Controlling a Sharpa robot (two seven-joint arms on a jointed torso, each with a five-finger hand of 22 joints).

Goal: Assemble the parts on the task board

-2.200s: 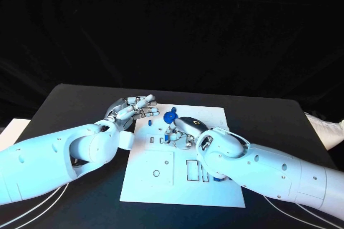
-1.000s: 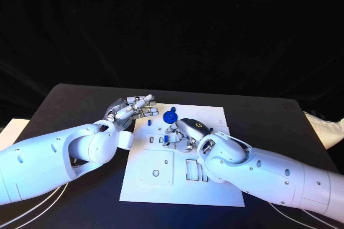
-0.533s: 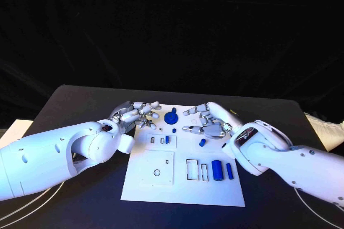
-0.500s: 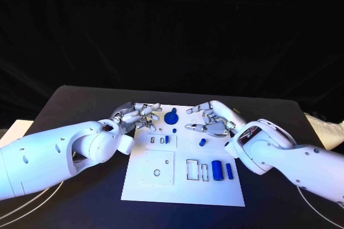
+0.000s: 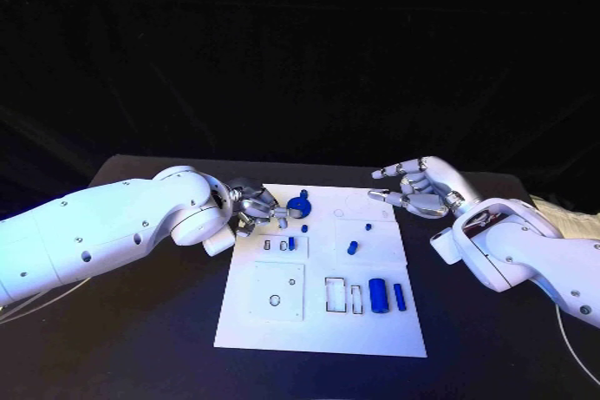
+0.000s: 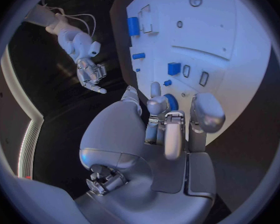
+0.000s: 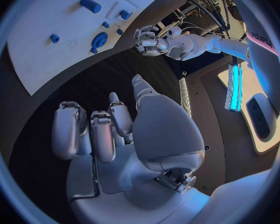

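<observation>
Reaching in over the far left corner of the task board (image 5: 319, 331), the left hand (image 5: 257, 207) has its fingertips at the round blue part (image 5: 300, 206) there, probably to seat or turn it where it stands. From the head view I cannot say whether it truly grips; the left wrist view shows the fingers (image 6: 156, 106) curled down with the blue disc (image 6: 170, 102) just beyond them, perhaps touching, so the hold stays uncertain. The right hand (image 5: 419, 188) hangs off the board's far right corner, fingers apart and holding nothing, seemingly kept clear to give the other room. Two long blue parts (image 5: 378, 296) stand beside the near slots, and a small one (image 5: 353, 246) lies mid-board. The right wrist view adds that the palm (image 7: 155, 129) is bare.
</observation>
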